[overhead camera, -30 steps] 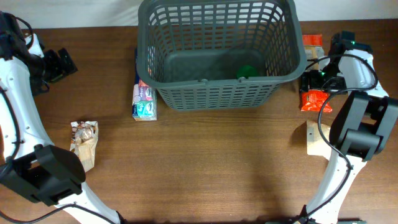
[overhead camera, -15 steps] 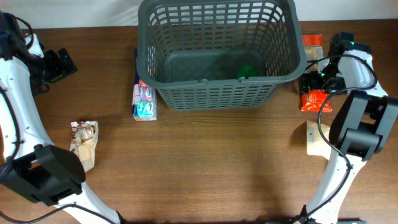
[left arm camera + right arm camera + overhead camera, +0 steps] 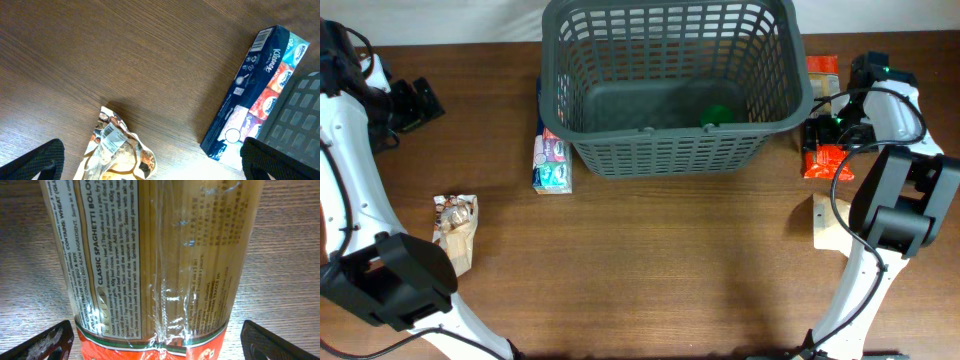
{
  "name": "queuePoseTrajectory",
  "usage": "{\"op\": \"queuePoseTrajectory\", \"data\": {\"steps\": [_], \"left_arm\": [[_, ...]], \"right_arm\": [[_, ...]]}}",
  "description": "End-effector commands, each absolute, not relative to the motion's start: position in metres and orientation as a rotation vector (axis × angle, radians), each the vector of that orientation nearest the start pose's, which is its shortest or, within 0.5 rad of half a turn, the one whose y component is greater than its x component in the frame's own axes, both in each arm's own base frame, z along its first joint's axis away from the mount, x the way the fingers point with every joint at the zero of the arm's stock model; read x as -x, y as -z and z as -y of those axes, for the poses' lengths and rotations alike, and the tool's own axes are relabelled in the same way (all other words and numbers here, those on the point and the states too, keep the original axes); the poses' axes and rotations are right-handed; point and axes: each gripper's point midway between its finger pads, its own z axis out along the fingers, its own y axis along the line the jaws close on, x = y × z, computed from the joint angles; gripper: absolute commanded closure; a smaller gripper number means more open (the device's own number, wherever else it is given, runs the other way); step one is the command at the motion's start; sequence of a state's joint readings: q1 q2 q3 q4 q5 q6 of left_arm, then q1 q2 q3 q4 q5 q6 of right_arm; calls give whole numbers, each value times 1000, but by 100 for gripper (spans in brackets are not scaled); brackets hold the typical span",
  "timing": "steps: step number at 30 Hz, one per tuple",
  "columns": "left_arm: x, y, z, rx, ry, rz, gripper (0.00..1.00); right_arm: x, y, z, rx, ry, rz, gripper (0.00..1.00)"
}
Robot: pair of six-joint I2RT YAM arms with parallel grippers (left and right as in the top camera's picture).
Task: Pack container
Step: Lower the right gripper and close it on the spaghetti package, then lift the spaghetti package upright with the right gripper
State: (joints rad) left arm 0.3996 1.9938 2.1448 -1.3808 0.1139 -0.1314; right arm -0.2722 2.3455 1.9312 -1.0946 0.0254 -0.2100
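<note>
The container (image 3: 672,150) is a large dark grey lattice basket at the back middle of the table, with a green item (image 3: 717,115) inside at the right. My right gripper (image 3: 823,135) is open just above a spaghetti packet (image 3: 155,255) (image 3: 825,160) that lies right of the basket; its fingers straddle the packet without touching. My left gripper (image 3: 415,105) is open and empty at the far left. Its wrist view shows a crumpled snack bag (image 3: 117,152) and a blue tissue pack (image 3: 255,85).
The tissue pack (image 3: 551,160) lies against the basket's left wall (image 3: 300,120). The snack bag (image 3: 455,228) lies at the left front. A pale flat piece (image 3: 830,225) sits by the right arm's base. The table's back edge runs behind the basket.
</note>
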Motion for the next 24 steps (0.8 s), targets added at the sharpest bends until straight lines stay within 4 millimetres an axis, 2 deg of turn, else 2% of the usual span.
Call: {"op": "queuePoseTrajectory", "data": {"steps": [1,13,20,24], "left_arm": [[-417,-216,-157,689,77,-2710,1],[-417,-216,-157,689,77,-2710,1],[-417,-216,-157,689,77,-2710,1],[-417,-216,-157,690,77,-2710,1]], "right_arm": [[-447,-4,131,-90,73,-3110,1],[-437,21,128,-97,48,-3177,1],[-436,23,128,-100,45,-3183,0],[-436,23,128,-109,46,-3182,21]]}}
